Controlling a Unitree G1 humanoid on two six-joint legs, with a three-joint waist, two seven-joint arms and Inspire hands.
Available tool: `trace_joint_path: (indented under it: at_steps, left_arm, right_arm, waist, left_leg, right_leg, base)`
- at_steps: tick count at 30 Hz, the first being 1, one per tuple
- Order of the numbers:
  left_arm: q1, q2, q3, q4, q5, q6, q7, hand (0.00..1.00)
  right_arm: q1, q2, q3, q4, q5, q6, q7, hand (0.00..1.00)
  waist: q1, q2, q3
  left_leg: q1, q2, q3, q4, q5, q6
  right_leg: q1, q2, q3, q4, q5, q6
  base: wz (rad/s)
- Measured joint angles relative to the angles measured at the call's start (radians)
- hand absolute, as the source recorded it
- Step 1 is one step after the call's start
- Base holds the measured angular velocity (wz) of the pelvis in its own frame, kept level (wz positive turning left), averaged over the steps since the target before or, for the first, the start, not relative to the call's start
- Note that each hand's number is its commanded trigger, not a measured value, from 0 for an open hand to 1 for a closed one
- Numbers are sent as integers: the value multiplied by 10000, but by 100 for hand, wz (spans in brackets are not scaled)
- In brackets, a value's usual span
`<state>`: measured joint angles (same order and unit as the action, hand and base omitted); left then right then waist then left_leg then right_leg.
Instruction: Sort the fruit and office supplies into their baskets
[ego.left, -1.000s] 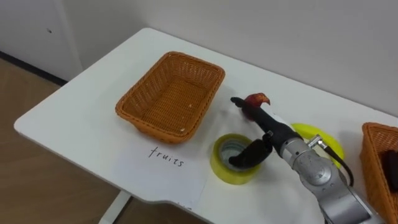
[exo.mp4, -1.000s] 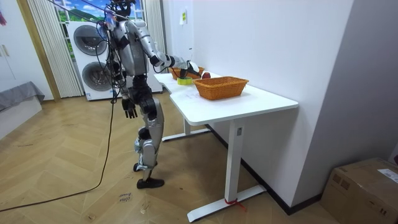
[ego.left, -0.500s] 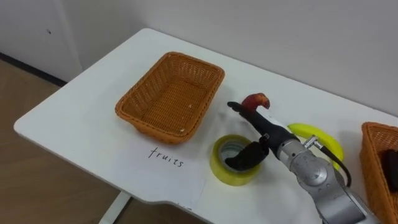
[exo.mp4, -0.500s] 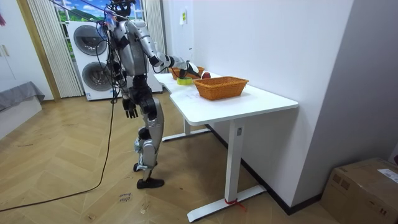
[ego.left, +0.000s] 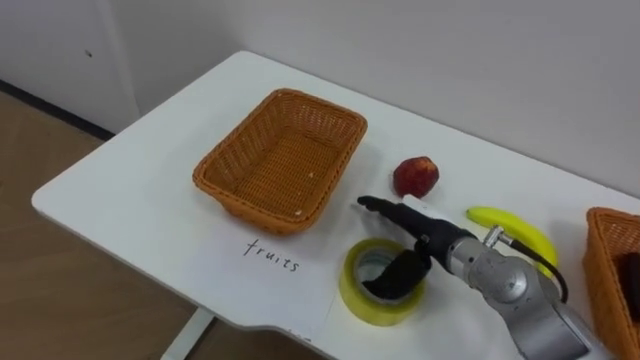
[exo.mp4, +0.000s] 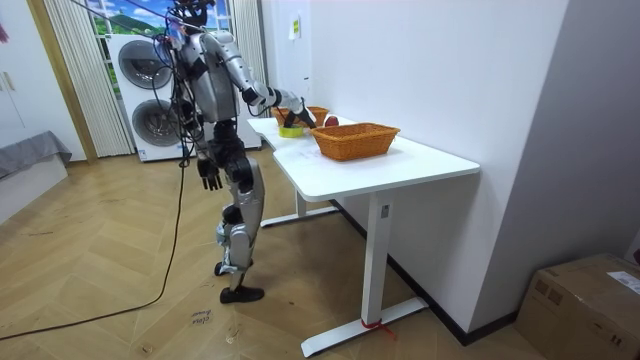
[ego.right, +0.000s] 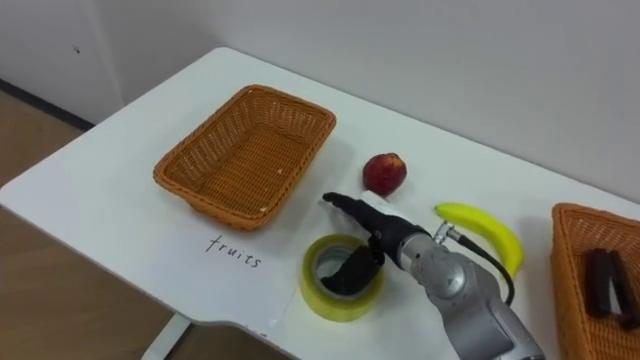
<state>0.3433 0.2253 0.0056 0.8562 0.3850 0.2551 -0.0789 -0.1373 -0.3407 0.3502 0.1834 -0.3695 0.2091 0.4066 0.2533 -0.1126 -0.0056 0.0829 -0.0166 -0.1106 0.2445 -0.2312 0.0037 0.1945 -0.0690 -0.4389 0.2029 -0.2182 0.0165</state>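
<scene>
Right robot hand (ego.left: 438, 246) over one tape roll (ego.left: 354, 291); one apple (ego.left: 415, 176), one banana (ego.left: 512, 233).

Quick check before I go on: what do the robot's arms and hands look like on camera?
The right hand is black, with slim black fingers. Its forearm is a rounded, silver-grey metal shell. A thin black cable loops out at the wrist. The left hand, seen in the room view, is dark too.
</scene>
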Motion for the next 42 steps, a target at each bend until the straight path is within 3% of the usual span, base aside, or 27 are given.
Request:
trace_joint_path:
  at_steps: [8, 9, 10, 11, 20, 42]
  left_arm:
    - [-218, 90, -5, 83, 5, 93, 9, 0]
    - [-247, 98, -6, 83, 6, 113, 9, 0]
    - [-265, 99, -7, 84, 7, 131, 9, 0]
    - [-314, 99, -6, 85, 7, 191, 8, 0]
    - [-608, 132, -138, 79, 4, 276, 98, 0]
    - [-864, 161, -160, 254, -3, 261, 482, 0]
  right_arm:
    - [-334, 3, 123, 604, -58, -6, 133, 0]
    - [-400, 3, 183, 703, -57, -3, 150, 35]
    - [-425, 4, 200, 741, -61, -3, 161, 78]
    - [-448, 5, 208, 772, -61, 0, 202, 100]
    - [-1007, -44, 204, 1061, -760, 145, 124, 100]
    - [-724, -60, -319, 725, -700, 321, 127, 100]
  waist:
    - [22, -154, 35]
    - [21, -211, 42]
    - [22, -240, 52]
    - [51, -293, 77]
    - [126, -357, 74]
    - [238, -242, 38]
  left_leg:
    - [-30, -51, -33, 150, -3, 5]
    - [-27, -60, -33, 163, -2, 6]
    - [-20, -63, -34, 173, -2, 7]
    - [-10, -70, -38, 212, -4, 11]
    - [-12, -100, -70, 224, -20, 33]
    - [113, -80, 15, 34, -20, 35]
  right_leg:
    - [54, -30, -17, -6, -23, 23]
    - [72, -32, -15, -23, -24, 24]
    - [91, -34, -20, -37, -24, 24]
    - [116, -26, -25, -98, -23, 24]
    - [112, -22, -25, -184, -30, 42]
    - [110, -5, 205, -159, -19, 50]
  base:
    - [1]
    - [0]
    - [0]
    - [0]
    - [0]
    - [-1]
